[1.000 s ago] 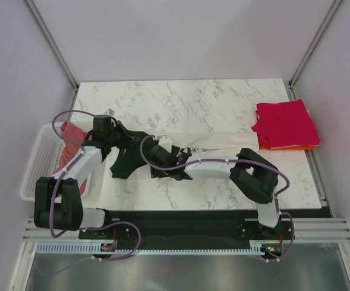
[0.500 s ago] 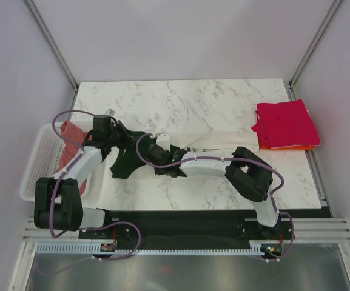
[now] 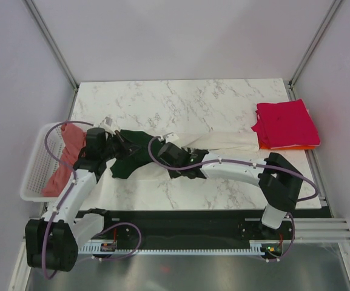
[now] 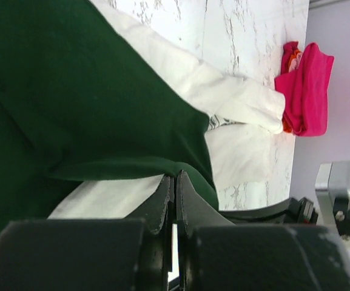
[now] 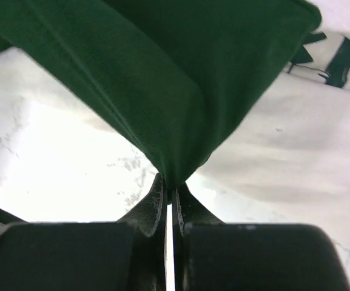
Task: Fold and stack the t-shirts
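Grip: left claw point(image 4: 175, 182), right claw point(image 5: 169, 193) both pinching cream cloth tee with dark green sleeves point(image 3: 223, 142). Pull apart evenly, flatten on marble desk point(image 3: 193, 103).

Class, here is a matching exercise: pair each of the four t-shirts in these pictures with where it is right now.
Things:
1. cream t-shirt
2. salmon-pink t-shirt
3. magenta t-shirt
4. orange t-shirt

Places:
A. lying in the white basket
B. folded, on top at the far right
C. pinched by the left end effector and the right end effector
D. folded, underneath at the far right

Pairs: 1-C, 2-A, 3-B, 4-D
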{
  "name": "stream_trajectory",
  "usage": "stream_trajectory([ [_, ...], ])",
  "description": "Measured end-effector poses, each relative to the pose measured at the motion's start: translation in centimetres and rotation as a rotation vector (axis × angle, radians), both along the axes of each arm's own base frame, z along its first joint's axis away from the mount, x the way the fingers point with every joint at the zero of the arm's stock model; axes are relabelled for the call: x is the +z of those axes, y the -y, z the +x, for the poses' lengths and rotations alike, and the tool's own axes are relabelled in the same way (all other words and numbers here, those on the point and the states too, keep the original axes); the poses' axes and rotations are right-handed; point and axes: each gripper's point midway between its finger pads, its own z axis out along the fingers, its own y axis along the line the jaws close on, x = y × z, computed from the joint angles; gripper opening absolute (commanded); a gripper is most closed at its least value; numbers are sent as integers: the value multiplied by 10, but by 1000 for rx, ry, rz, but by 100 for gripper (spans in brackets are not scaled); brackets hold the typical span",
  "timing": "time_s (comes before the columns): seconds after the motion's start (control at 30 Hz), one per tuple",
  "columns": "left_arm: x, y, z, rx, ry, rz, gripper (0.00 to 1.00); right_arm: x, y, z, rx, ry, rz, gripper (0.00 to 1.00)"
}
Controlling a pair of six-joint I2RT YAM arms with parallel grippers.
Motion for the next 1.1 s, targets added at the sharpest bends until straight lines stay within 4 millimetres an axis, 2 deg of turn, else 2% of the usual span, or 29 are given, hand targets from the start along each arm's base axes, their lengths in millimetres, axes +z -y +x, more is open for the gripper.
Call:
stream_trajectory([
  [0.17, -12, 2, -37, -29, -19, -13, 2, -3, 23, -11, 41, -5, -61, 3],
  [0.33, -30, 5, -67, -57, -50, -27, 2, -12, 34, -16, 70, -15, -117, 4],
  [0.6, -64, 13, -97, -84, -159, -39, 2, -21, 45, -21, 90, -34, -161, 4],
  [0.8, -72, 24, -114, -117, -192, -59, 2, -31, 56, -23, 113, -57, -199, 7],
  [0.9, -76, 28, -119, -127, -211, -65, 2, -35, 62, -22, 120, -73, -208, 18],
  [0.93, -76, 29, -120, -128, -215, -67, 2, -36, 63, -22, 123, -79, -208, 28],
  [1.1, -77, 28, -118, -107, -217, -65, 2, -40, 69, -21, 132, -89, -220, 46],
])
